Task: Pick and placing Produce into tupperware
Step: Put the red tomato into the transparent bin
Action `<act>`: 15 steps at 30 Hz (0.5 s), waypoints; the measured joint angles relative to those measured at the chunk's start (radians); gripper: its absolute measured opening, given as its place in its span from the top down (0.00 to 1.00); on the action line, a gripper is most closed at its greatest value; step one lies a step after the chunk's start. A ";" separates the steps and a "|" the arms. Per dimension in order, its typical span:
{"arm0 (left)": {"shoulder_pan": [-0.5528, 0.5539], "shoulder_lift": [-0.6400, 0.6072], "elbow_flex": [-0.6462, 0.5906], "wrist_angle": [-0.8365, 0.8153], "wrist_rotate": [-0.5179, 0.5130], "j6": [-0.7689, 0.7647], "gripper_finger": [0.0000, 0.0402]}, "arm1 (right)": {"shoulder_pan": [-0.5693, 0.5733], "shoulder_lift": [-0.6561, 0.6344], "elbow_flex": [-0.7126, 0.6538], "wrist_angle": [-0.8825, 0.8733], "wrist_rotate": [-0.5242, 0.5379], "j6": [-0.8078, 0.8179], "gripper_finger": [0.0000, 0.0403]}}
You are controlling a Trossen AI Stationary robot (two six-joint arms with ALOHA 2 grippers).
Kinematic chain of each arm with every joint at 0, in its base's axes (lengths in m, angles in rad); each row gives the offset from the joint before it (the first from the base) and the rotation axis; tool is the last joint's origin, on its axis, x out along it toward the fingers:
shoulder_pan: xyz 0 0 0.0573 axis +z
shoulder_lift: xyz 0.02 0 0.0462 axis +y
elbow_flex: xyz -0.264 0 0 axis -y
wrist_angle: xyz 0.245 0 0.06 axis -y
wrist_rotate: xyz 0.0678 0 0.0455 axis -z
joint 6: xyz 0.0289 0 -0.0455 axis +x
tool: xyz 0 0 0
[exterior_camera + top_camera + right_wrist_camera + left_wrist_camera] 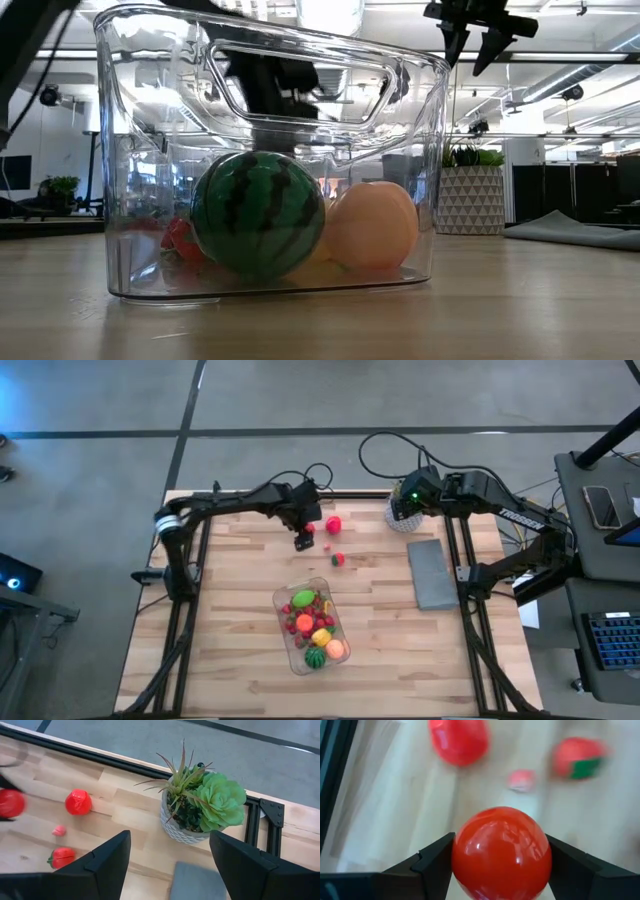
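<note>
Both fingers of the left gripper [501, 865] clamp a red ball [501, 852].

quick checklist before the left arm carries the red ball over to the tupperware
1. Grip: left gripper shut on the red ball, a finger on each side: ok.
2. Ball clear of the table: ok.
3. Tupperware upright with its top open: ok.
4. Room inside: already holds a watermelon, a peach and more, crowded: cannot tell.
5. Right gripper open and empty, back by the potted plant, off the carry path: ok.
6. Pieces left on the table: red pepper, strawberry, small pink bit: not ok, to be picked after this.
</note>
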 joint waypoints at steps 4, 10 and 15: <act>-0.076 -0.128 -0.003 -0.060 0.013 -0.073 0.39 | 0.000 0.000 0.000 0.000 -0.044 -0.016 0.34; -0.260 -0.307 -0.003 -0.051 0.002 -0.216 0.39 | 0.017 0.000 -0.021 -0.001 -0.106 -0.074 0.34; -0.441 -0.355 -0.022 -0.045 -0.132 -0.370 0.39 | 0.056 0.000 -0.043 -0.001 -0.106 -0.100 0.35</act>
